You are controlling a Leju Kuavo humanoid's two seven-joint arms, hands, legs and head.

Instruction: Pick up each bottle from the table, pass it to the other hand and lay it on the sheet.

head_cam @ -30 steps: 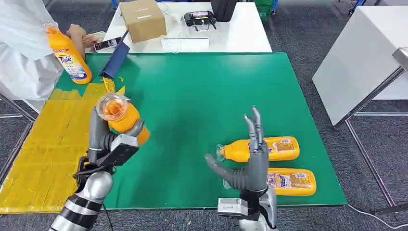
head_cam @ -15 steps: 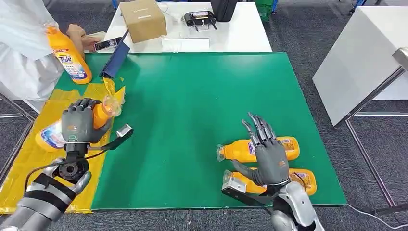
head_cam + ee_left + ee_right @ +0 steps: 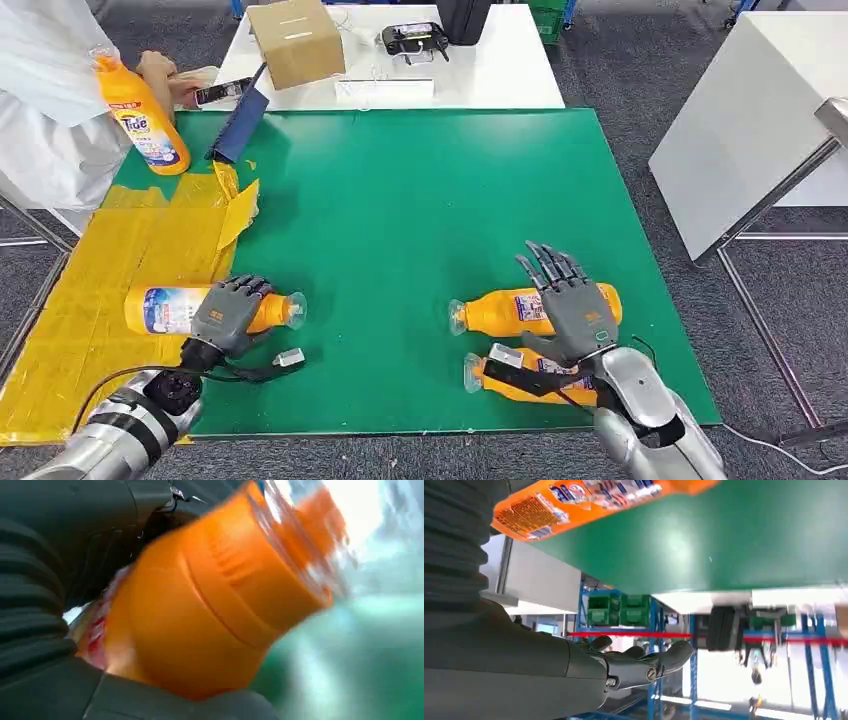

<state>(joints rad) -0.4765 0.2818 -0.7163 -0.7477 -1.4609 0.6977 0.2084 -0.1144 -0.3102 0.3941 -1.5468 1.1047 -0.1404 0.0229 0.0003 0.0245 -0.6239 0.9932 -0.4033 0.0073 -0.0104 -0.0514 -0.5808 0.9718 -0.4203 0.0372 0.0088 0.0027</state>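
1. Now the left hand (image 3: 228,312) is wrapped over the neck end of an orange plastic detergent bottle with a blue-white label (image 3: 170,308). That bottle lies on its side, base end and label on the yellow taped sheet (image 3: 100,300), clear cap poking past the fingers onto the green table mat (image 3: 400,200). Left wrist view agrees: fingers closed round the orange body, cap end out front.
2. Judgement: it's the lay-down step. The bottle is flat and low, so the hand prob. just needs to let go; the grip is near the neck, which leaves the heavy body already resting on the sheet.
3. The right hand (image 3: 570,310) is spread, holding nothing, hovering over the next two bottles w/ fingers fanned. An orange bottle lying on its side (image 3: 500,312) sits under and just ahead of its fingers; a second orange bottle, also on its side (image 3: 530,380), lies beneath the wrist, close to the table's near edge. Both have caps pointing toward the left hand.
4. Judgement: palm-down and open suits a top grasp on the farther bottle; contact not clear yet.
5. Far beyond the left hand, an upright orange bottle (image 3: 140,120) stands at the sheet's far corner, beside a person in a white sleeve.
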